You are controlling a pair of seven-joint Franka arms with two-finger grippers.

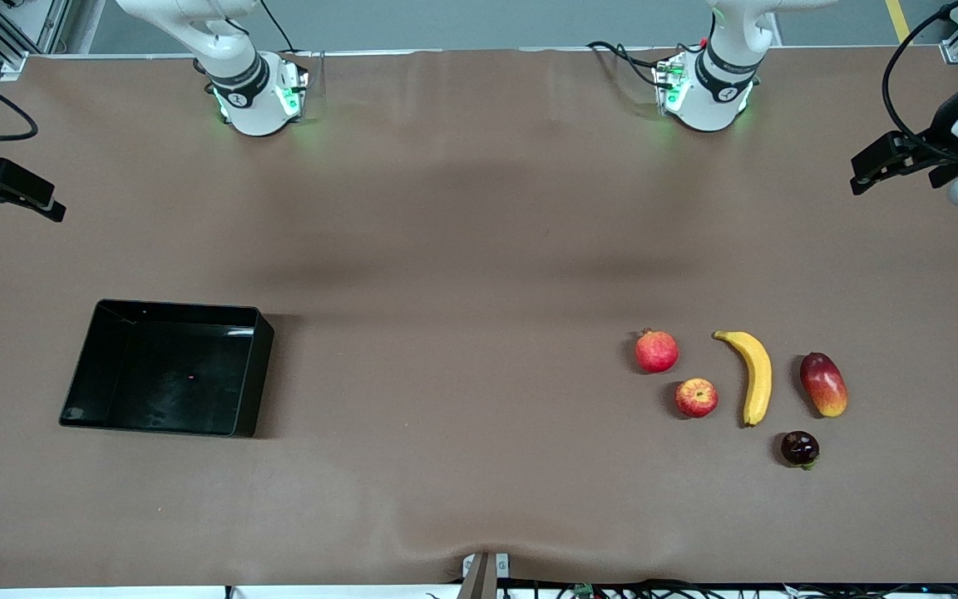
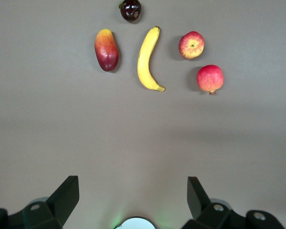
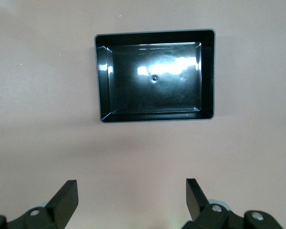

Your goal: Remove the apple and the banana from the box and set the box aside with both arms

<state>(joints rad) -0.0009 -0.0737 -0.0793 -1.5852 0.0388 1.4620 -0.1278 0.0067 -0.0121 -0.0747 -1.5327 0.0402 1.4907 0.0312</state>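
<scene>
You have 2 task fruits on the brown cloth toward the left arm's end: long curved yellow banana (image 1: 756, 376) (image 2: 148, 58), small red-yellow apple (image 1: 697, 398) (image 2: 191, 45) just beside it. Shallow glossy black plastic tray (image 1: 248, 370) (image 3: 208, 76) sits empty, well apart, toward the right arm's end.

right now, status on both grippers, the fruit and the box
Left gripper and right gripper open, empty, raised at table ends. Banana, apple on cloth at left arm's end; box empty at right arm's end. Nothing between.
</scene>
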